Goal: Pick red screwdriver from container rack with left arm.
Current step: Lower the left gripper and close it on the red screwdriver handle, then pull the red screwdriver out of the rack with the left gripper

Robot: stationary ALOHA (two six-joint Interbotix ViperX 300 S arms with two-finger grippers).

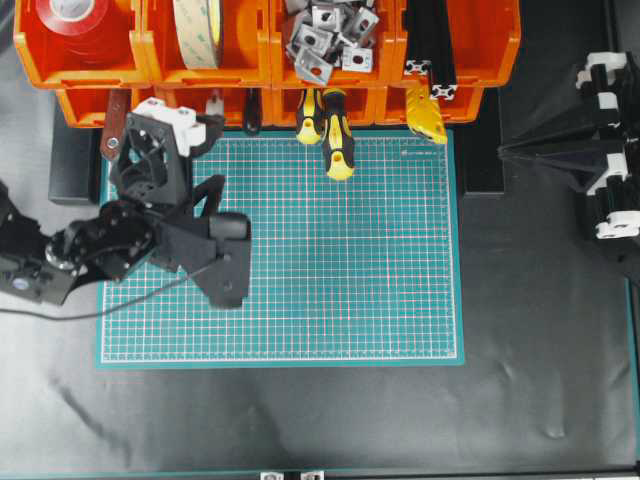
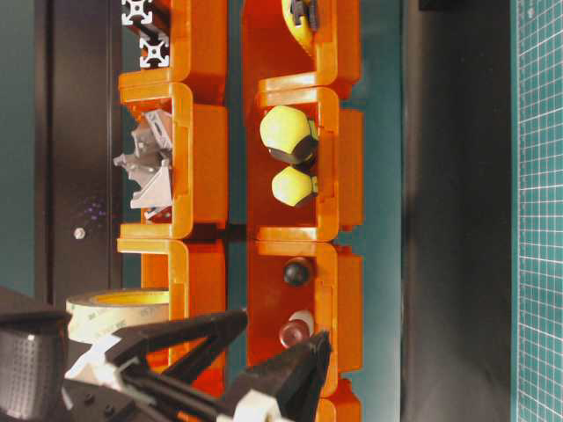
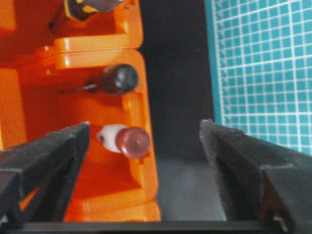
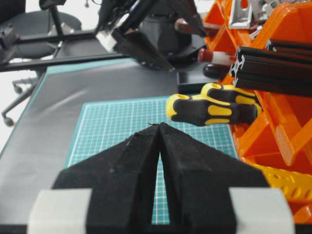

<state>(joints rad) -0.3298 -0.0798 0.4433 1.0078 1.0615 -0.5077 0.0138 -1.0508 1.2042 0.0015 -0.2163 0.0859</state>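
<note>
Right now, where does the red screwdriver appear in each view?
Overhead: only its white band shows at the rack's front edge, beside the left arm's white block, red screwdriver.
Table-level: lower middle, in a front bin.
Left wrist: centre, between the open jaws.
Right wrist: upper right, handle sticking out.
Shared landmark: the orange rack.

Red screwdriver [image 3: 127,141] lying in container rack [image 3: 73,44] bin, handle outward.
</note>
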